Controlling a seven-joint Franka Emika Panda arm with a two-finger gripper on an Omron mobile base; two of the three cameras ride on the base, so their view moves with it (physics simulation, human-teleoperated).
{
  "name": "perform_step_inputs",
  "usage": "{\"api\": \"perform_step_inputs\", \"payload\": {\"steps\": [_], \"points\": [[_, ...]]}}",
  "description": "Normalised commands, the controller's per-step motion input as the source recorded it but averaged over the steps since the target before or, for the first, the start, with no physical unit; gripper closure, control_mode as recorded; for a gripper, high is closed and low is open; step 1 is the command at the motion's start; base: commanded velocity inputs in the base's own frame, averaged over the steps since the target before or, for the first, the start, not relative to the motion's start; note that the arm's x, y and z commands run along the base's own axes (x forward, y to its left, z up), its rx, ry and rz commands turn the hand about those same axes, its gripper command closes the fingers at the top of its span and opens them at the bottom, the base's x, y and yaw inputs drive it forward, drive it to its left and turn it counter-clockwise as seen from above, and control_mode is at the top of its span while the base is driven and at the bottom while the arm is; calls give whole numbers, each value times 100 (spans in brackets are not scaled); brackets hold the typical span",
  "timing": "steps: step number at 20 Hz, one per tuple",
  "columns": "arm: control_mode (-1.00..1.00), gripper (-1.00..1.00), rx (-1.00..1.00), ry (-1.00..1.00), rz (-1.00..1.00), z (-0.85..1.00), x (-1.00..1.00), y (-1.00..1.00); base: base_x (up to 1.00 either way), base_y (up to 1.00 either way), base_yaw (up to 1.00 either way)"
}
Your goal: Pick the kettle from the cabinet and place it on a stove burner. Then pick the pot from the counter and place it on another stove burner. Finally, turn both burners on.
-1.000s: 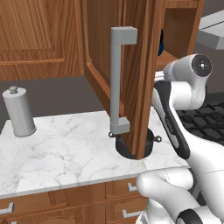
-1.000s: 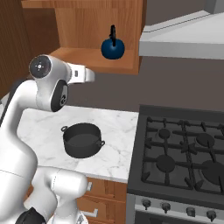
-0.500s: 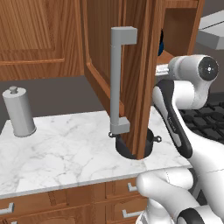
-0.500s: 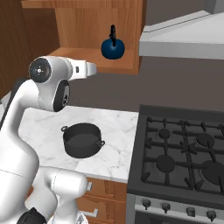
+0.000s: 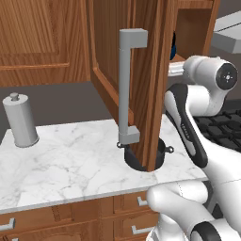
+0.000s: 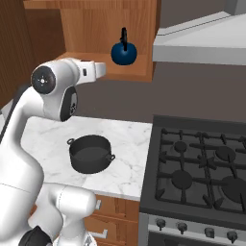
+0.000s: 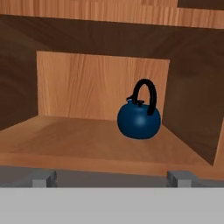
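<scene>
The small blue kettle (image 7: 139, 120) with its black arched handle stands upright on the shelf of the open cabinet (image 7: 87, 144), toward the right wall. My gripper (image 7: 112, 178) is open, its fingertips (image 7: 43, 178) wide apart at the shelf's front edge, short of the kettle. From the right base view the hand (image 6: 98, 68) points at the kettle (image 6: 124, 53) from its left, level with the cabinet shelf (image 6: 139, 73). The dark pot (image 6: 89, 153) sits on the marble counter (image 6: 129, 137), left of the black cooktop and its burners (image 6: 181, 178).
The open cabinet door (image 5: 141, 75) with its long grey bar handle (image 5: 127, 89) hangs over the counter and hides part of the pot (image 5: 162, 151). A tall grey canister (image 5: 20, 120) stands at the counter's left. A range hood (image 6: 202, 43) juts out above the stove.
The hand has risen and reached a little closer to the cabinet shelf and the kettle. The jaws have stayed wide open. Kettle and pot have not moved.
</scene>
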Motion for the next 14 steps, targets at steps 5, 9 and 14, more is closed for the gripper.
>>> {"api": "perform_step_inputs", "payload": {"steps": [5, 9, 14], "points": [[-100, -100, 0, -6, 0, 11, 6, 0, 0, 0, 0], [-100, -100, 0, 0, 0, 0, 4, 0, 0, 0, 0], [-100, -100, 0, 0, 0, 0, 1, 0, 0, 0, 0]]}}
